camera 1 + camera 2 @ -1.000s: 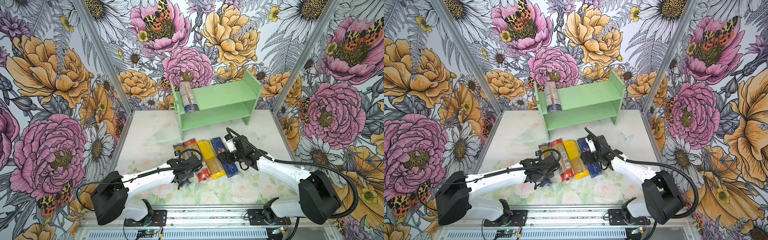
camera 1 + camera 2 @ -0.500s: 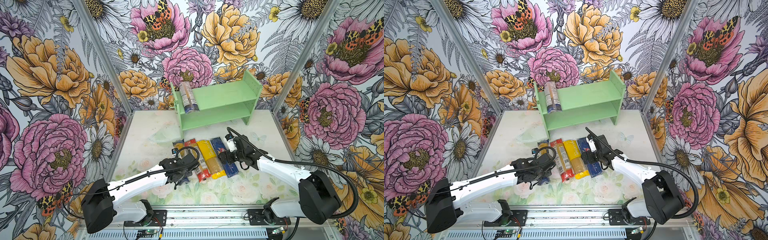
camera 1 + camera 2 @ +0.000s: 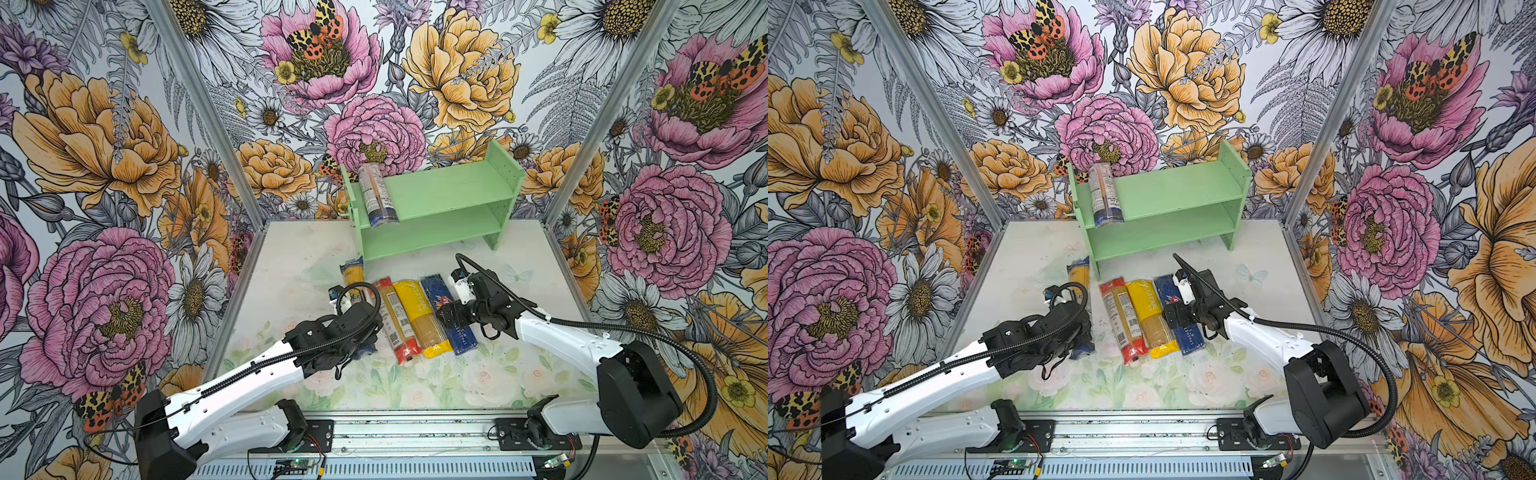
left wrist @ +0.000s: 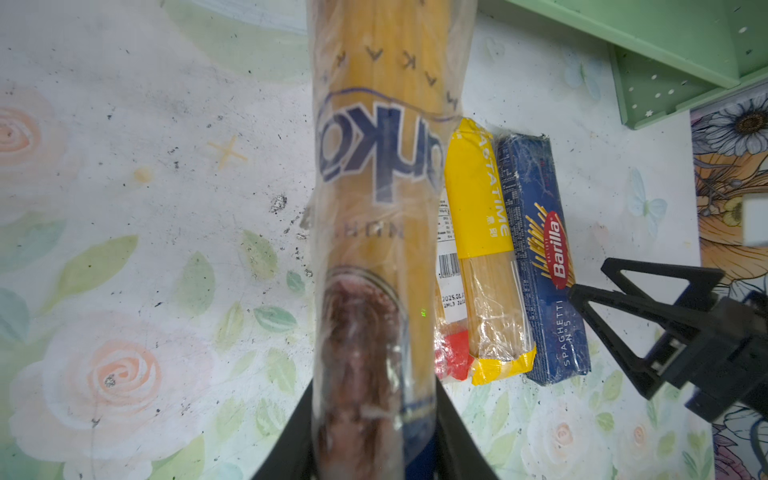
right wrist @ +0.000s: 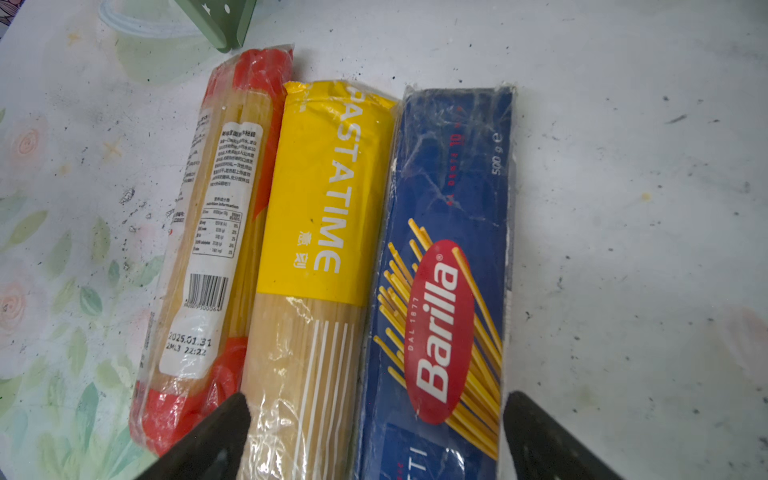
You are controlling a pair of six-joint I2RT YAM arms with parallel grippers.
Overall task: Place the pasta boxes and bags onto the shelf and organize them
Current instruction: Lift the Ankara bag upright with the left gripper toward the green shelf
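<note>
Left tool (image 4: 374, 419) is clamped across the near end of a clear spaghetti bag (image 3: 352, 272) with a dark-blue end. The bag runs away from the arm, and its far end lies near the left foot of the shelf (image 3: 449, 193). Whether it is fully off the tabletop (image 3: 291, 266) cannot be told. Right tool (image 5: 374, 415) hangs wide open and empty, jaws straddling the yellow bag (image 5: 328, 187) and the Barilla box (image 5: 453, 187). The red-ended bag (image 5: 232, 187) lies against the yellow one. A twin clear bag (image 3: 376, 195) lies front-to-back at the left end of the top tier, overhanging the front edge. Step in hand, as judged: taking a second pack to the shelf. Next move calls for a lift that clears the tier's front edge, then a set-down parallel to the twin, just beside it.
</note>
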